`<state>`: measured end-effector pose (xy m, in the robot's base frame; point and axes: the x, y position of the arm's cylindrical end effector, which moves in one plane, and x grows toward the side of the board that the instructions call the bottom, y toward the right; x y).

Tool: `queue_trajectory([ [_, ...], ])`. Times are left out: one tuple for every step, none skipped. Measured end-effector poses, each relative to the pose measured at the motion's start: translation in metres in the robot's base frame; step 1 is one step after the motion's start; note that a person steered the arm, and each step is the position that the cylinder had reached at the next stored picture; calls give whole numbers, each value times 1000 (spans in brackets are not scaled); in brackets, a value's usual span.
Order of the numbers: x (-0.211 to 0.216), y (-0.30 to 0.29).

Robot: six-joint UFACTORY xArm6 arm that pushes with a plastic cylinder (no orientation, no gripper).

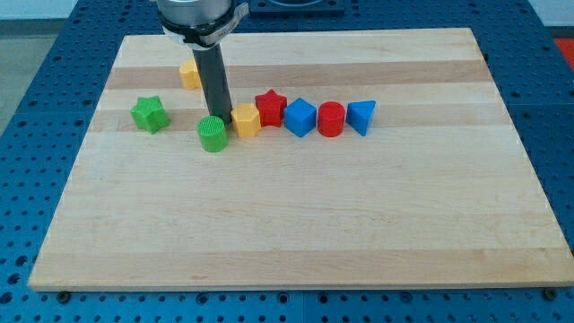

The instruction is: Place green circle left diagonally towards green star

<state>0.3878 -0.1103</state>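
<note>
The green circle (213, 134), a short green cylinder, stands on the wooden board left of centre. The green star (150, 114) lies to its left and slightly nearer the view's top, apart from it. My tip (220, 117) is at the lower end of the dark rod, right behind the green circle's top right edge and close to the yellow hexagon; whether it touches the circle I cannot tell.
A row runs right from the circle: yellow hexagon (246, 119), red star (271, 108), blue cube (300, 117), red cylinder (331, 118), blue triangle (361, 116). Another yellow block (189, 74) sits behind the rod, partly hidden. The board (296, 224) rests on a blue perforated table.
</note>
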Motion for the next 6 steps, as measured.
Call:
queue_trajectory([
  [5,0],
  [5,0],
  [18,-2],
  [38,-2],
  [56,12],
  [73,28],
])
